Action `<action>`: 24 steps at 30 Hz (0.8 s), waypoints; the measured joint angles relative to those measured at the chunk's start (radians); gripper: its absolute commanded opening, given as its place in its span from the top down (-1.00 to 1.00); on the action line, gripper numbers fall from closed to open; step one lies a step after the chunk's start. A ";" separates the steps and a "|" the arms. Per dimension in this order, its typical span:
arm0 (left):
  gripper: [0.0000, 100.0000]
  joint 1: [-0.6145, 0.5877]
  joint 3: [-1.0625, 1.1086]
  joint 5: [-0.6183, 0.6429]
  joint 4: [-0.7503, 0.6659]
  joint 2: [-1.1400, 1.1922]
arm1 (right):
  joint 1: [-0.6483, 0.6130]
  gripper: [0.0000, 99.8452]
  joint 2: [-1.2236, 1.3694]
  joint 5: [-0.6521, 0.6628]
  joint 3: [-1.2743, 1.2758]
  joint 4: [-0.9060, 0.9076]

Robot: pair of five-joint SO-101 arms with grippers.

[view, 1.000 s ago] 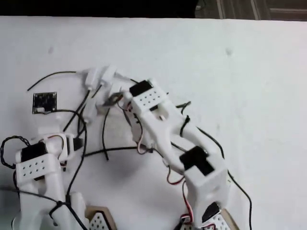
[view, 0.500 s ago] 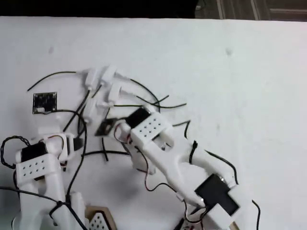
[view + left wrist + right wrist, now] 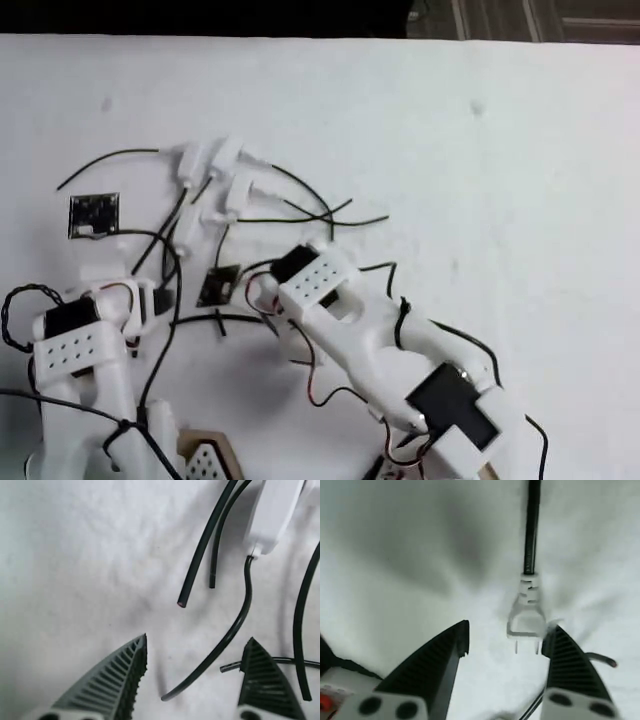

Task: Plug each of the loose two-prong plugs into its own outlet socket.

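A white two-prong plug (image 3: 526, 615) lies flat on the white table, prongs toward my right gripper (image 3: 510, 628) and its black cord running away. That gripper is open and low, with the plug between its fingers, close to one finger (image 3: 567, 662). In the high view the right gripper (image 3: 218, 286) sits just on the near side of a cluster of white plug and socket bodies (image 3: 225, 175). My left gripper (image 3: 197, 640) is open over bare table and loose black cords (image 3: 235, 625), with one white connector body (image 3: 275, 515) ahead. It holds nothing.
A small black square board (image 3: 93, 213) lies at the left. Black cords (image 3: 310, 210) fan out to the right of the cluster and loop around the left arm's base (image 3: 75, 350). The table's far half and right side are open white surface.
The right arm has drawn back from the white cluster toward the near edge, its gripper now lower and closer to me. The left arm has stayed put.
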 measured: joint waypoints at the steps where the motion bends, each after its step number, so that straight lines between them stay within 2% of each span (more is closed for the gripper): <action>1: 0.40 0.000 0.000 0.000 0.000 0.000 | 0.005 0.54 0.000 0.002 0.008 -0.008; 8: 0.40 0.000 0.000 0.000 0.000 0.000 | 0.052 0.55 0.000 0.020 0.072 -0.097; 14: 0.40 0.000 0.000 0.000 0.000 0.000 | 0.055 0.71 0.000 0.020 0.075 -0.140; 19: 0.40 0.000 0.000 0.000 0.000 0.000 | 0.060 0.61 0.048 0.020 0.068 -0.183; 24: 0.40 0.000 0.000 0.000 0.000 0.000 | 0.054 0.57 0.058 -0.026 0.008 -0.098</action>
